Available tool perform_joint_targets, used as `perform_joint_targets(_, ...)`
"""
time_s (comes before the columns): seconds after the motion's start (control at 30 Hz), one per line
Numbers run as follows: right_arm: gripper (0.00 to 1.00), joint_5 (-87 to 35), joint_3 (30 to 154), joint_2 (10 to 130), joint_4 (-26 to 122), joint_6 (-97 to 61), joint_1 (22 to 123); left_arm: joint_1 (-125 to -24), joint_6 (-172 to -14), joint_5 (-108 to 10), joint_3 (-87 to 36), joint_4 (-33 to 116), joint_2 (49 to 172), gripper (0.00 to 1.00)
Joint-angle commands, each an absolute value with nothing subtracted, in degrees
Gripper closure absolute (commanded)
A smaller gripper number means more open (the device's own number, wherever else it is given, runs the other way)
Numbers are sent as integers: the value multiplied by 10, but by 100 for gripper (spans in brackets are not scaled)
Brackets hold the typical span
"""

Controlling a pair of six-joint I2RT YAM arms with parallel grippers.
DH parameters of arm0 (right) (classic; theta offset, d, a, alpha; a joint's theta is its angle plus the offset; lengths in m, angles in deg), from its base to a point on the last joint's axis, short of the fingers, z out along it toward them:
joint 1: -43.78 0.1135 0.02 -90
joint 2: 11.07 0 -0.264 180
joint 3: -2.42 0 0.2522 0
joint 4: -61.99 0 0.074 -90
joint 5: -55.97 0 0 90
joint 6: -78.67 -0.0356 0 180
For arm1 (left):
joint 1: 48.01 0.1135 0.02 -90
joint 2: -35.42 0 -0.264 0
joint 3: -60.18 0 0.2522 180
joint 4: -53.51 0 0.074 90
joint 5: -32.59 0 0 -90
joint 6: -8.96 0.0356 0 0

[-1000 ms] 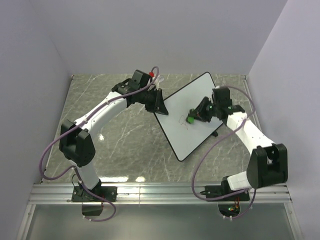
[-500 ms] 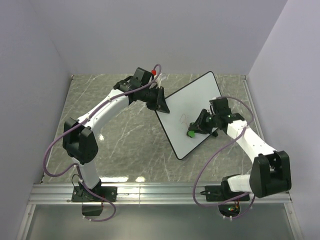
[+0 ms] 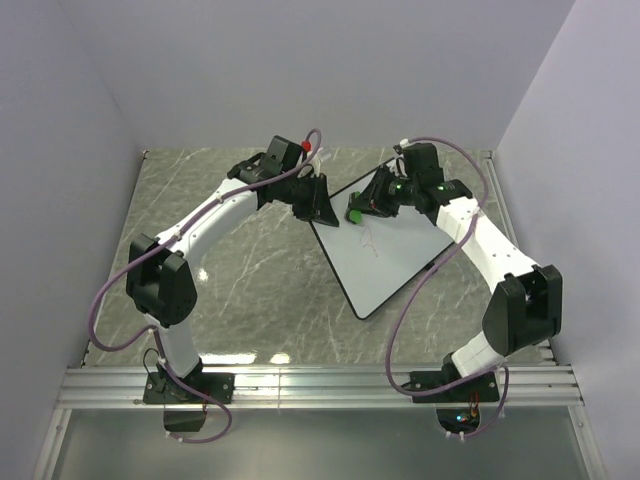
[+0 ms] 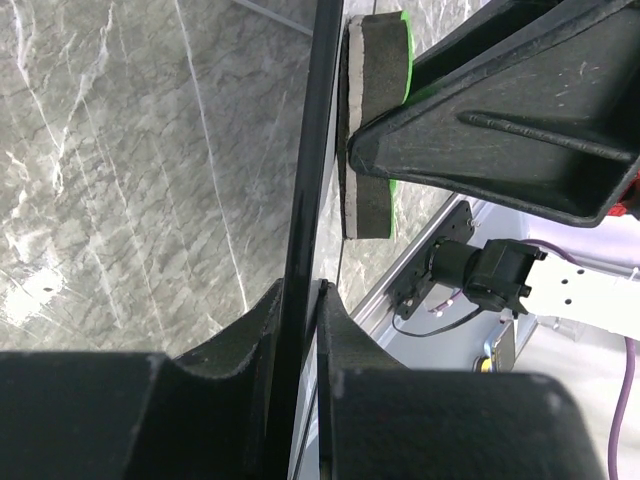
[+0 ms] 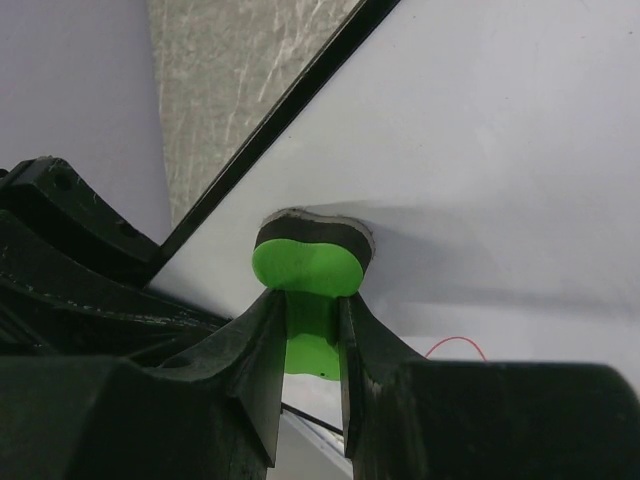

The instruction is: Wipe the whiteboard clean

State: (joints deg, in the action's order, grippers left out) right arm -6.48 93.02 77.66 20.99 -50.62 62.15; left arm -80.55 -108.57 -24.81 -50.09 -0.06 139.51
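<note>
The whiteboard (image 3: pixel 395 250) lies tilted on the marble table, white with a thin black rim; faint red scribbles (image 3: pixel 368 240) show near its middle. My left gripper (image 3: pixel 322 207) is shut on the board's left edge; the rim (image 4: pixel 300 230) runs between its jaws in the left wrist view. My right gripper (image 3: pixel 362 208) is shut on the green eraser (image 3: pixel 354 215) and presses its dark felt on the board near the upper left edge. The eraser (image 5: pixel 306 268) sits on the white surface (image 5: pixel 500 150) in the right wrist view, with a red line (image 5: pixel 455 346) beside it. The eraser's felt (image 4: pixel 365 130) shows in the left wrist view.
The grey marble table (image 3: pixel 220 270) is walled by pale panels at the back and sides. A metal rail (image 3: pixel 320 385) runs along the near edge by the arm bases. A purple cable (image 3: pixel 420 300) loops from the right arm over the board's lower corner.
My right gripper has swept the eraser from the board's lower middle up to its upper left edge, close to my left gripper. The left gripper keeps its hold on the board.
</note>
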Motion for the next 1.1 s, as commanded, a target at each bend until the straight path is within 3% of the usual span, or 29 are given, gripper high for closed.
perform_joint_targets(0.0, 100, -77, 935, 791, 207, -501, 641, -834, -1046, -349, -486, -32, 1433, 100)
perform_joint_targets(0.33, 100, -171, 730, 671, 148, -424, 645, -834, -1037, -345, -493, -37, 1432, 100)
perform_joint_targets(0.57, 100, -187, 631, 658, 172, -425, 636, -834, -1027, -340, -510, -42, 1438, 100)
perform_joint_targets(0.73, 100, -190, 678, 680, 169, -439, 636, -834, -1020, -340, -510, -47, 1436, 100)
perform_joint_targets(1.07, 100, -187, 982, 752, 165, -479, 635, -834, -1015, -337, -483, -41, 1421, 100)
